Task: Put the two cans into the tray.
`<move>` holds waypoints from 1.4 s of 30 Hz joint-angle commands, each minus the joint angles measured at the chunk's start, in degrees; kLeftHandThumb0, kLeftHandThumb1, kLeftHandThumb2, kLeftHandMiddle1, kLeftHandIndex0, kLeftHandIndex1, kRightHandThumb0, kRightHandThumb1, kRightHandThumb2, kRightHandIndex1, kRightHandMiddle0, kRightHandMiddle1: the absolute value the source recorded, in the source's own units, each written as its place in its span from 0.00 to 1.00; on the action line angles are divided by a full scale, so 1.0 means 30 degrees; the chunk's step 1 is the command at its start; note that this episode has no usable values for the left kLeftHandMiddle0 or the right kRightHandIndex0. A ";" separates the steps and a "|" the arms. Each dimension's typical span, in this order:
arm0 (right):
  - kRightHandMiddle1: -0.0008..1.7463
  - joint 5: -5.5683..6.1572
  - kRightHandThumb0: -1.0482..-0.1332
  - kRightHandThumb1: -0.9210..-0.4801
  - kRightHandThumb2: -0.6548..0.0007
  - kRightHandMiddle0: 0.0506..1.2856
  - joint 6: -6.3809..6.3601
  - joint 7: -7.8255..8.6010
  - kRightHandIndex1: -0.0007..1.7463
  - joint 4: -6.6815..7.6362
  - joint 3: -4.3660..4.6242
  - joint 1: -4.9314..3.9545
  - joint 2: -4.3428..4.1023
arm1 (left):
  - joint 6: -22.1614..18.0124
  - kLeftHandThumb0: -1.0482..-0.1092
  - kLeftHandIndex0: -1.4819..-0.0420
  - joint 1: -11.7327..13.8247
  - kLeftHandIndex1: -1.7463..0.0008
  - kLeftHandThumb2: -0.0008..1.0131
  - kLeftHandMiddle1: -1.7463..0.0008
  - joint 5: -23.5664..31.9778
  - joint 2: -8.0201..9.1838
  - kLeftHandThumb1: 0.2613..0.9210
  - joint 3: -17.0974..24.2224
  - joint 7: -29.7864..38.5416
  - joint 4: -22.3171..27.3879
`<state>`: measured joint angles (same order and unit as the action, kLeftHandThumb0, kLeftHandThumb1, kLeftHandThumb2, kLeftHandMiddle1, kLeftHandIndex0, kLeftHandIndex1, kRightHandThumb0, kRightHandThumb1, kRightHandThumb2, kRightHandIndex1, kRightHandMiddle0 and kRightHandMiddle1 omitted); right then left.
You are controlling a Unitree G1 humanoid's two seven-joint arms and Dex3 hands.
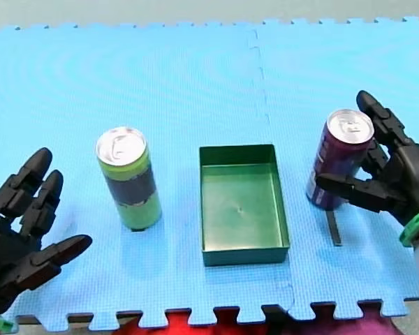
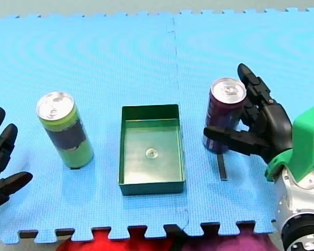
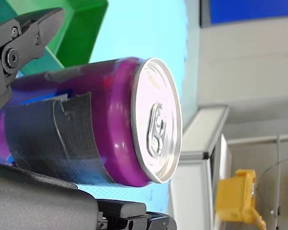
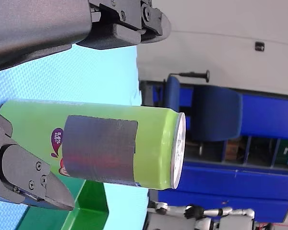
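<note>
**Purple can between right-hand fingers beside waiting tray**

The purple can (image 1: 337,157) is pictured on the blue foam mat (image 1: 160,84), just right of the green tray (image 1: 237,149). It is between the fingers of the robot's right hand (image 1: 398,174). The thumb (image 1: 341,185) is laid across its lower front, and the other fingers (image 1: 380,115) are behind its upper wall. Whether the can is clamped, and how firmly, cannot be told, and it appears slightly tilted. In the first wrist view, a dark tape band (image 3: 43,129) is seen where the hand meets the can.

The green can (image 1: 129,181) stands upright left of the tray. It is apart from the left hand (image 1: 24,223), which is empty and unclenched at the mat's near left corner. No can is in the tray.

For a clean lift, the grip is best closed only enough to stop slipping, since a thin can wall is likely to dent. The can should be raised clear of the tray's wall and carried across upright. It should then be set toward one end, so that room is left for the second can.
</note>
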<state>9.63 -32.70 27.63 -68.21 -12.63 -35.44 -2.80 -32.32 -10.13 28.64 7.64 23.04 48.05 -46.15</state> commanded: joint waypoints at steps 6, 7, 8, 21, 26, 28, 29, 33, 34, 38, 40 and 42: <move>0.00 0.0032 0.26 0.81 1.00 0.06 0.0137 -0.0034 0.00 -0.0362 -0.0187 -0.0292 -0.0229 | 0.0307 0.00 0.87 0.0170 1.00 0.00 1.00 0.0437 0.0092 0.58 0.0130 0.0308 0.0315; 0.00 0.0039 0.26 0.81 1.00 0.06 0.0153 -0.0028 0.00 -0.0389 -0.0207 -0.0319 -0.0226 | 0.0335 0.00 0.86 0.0202 1.00 0.00 1.00 0.0443 0.0080 0.58 0.0119 0.0298 0.0390; 0.00 0.0049 0.26 0.81 1.00 0.06 0.0170 -0.0020 0.00 -0.0416 -0.0229 -0.0345 -0.0218 | 0.0358 0.00 0.86 0.0228 1.00 0.00 1.00 0.0438 0.0076 0.58 0.0110 0.0283 0.0457; 0.00 0.0131 0.26 0.79 1.00 0.06 0.0241 0.0145 0.00 -0.0643 -0.0493 -0.0581 -0.0127 | 0.0443 0.00 0.86 0.0348 1.00 0.00 1.00 0.0382 0.0089 0.58 0.0040 0.0261 0.0799; 0.00 0.0093 0.26 0.78 1.00 0.06 0.0258 0.0137 0.00 -0.0716 -0.0500 -0.0640 -0.0068 | 0.0437 0.00 0.86 0.0367 1.00 0.00 1.00 0.0378 0.0077 0.57 0.0030 0.0253 0.0809; 0.00 0.0057 0.26 0.78 1.00 0.06 0.0252 0.0120 0.00 -0.0710 -0.0471 -0.0671 -0.0033 | 0.0421 0.00 0.86 0.0388 1.00 0.00 1.00 0.0352 0.0055 0.57 0.0007 0.0214 0.0844; 0.00 0.0037 0.26 0.78 1.00 0.06 0.0244 0.0110 0.00 -0.0697 -0.0452 -0.0681 -0.0016 | 0.0419 0.00 0.86 0.0394 1.00 0.00 1.00 0.0343 0.0051 0.57 -0.0003 0.0197 0.0858; 0.00 -0.0048 0.25 0.77 0.99 0.06 0.0227 0.0088 0.00 -0.0662 -0.0370 -0.0731 0.0068 | 0.0376 0.00 0.86 0.0427 1.00 0.00 1.00 0.0248 0.0024 0.58 -0.0062 0.0049 0.0913; 0.00 -0.0068 0.25 0.77 0.99 0.06 0.0226 0.0074 0.00 -0.0648 -0.0345 -0.0752 0.0105 | 0.0343 0.00 0.86 0.0447 1.00 0.00 1.00 0.0199 0.0018 0.58 -0.0084 -0.0025 0.0928; 0.00 -0.0148 0.25 0.76 0.99 0.06 0.0249 0.0020 0.00 -0.0591 -0.0256 -0.0821 0.0210 | 0.0287 0.00 0.86 0.0470 1.00 0.00 1.00 0.0113 -0.0010 0.58 -0.0144 -0.0231 0.0947; 0.00 -0.0167 0.25 0.75 0.99 0.06 0.0272 0.0016 0.00 -0.0580 -0.0230 -0.0841 0.0241 | 0.0289 0.00 0.86 0.0471 1.00 0.00 1.00 0.0116 -0.0015 0.58 -0.0158 -0.0264 0.0943; 0.00 -0.0178 0.24 0.75 0.99 0.06 0.0293 0.0012 0.00 -0.0577 -0.0214 -0.0852 0.0271 | 0.0300 0.00 0.86 0.0481 1.00 0.00 1.00 0.0140 -0.0012 0.58 -0.0164 -0.0267 0.0945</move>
<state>9.05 -32.01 27.74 -70.07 -13.28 -37.71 -1.97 -31.25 -8.82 29.17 7.50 22.53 47.34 -43.59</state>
